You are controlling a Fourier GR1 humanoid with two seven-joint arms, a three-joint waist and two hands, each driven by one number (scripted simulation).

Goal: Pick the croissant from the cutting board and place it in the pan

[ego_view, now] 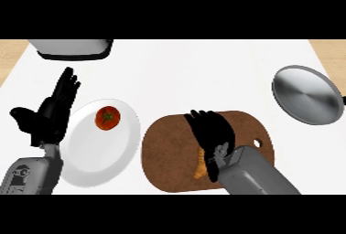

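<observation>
A golden-brown croissant (200, 165) lies on the round brown cutting board (169, 137), mostly hidden under my right hand (213, 132). That hand lies over the board with its fingers pointing away and bending down over the croissant; whether they have closed on it is hidden. The grey pan (307, 94) stands at the right side of the counter, apart from the board. My left hand (51, 112) rests open at the left, fingers up, holding nothing.
A white plate (91, 155) with a red tomato (107, 118) sits between my left hand and the cutting board. A grey appliance (71, 48) stands at the counter's far left edge. Wooden floor shows past both far corners.
</observation>
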